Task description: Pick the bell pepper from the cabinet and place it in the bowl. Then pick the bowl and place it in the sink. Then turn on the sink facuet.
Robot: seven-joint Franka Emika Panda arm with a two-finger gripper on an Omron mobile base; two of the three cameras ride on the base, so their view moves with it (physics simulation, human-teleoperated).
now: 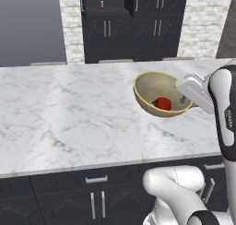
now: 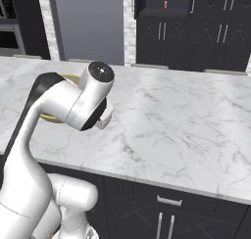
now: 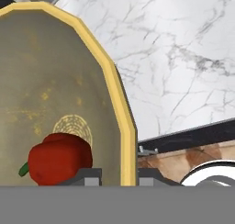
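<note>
Bench (image 1: 69, 113): you see bowl (image 1: 152, 88) tilted above it, lifted for carry to sink. Bowl: near wall pinched between fingers of tool (image 3: 119, 176), one inside, one outside, clamped on rim. Pepper (image 1: 162, 103): rests in bowl bottom, first step done.

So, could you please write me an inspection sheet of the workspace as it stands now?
Surface: white marble counter, bare apart from the bowl.
Job's things: red pepper lies inside the yellow bowl; the bowl is tilted, seemingly lifted. Black cabinet stands behind.
Clutter: slim pink bottle on a cabinet shelf.
End effector: clamped on the bowl's rim, one finger inside, one outside.
Cables: nothing seen.
Surroundings: pale brick wall, dark drawers under the counter.
</note>
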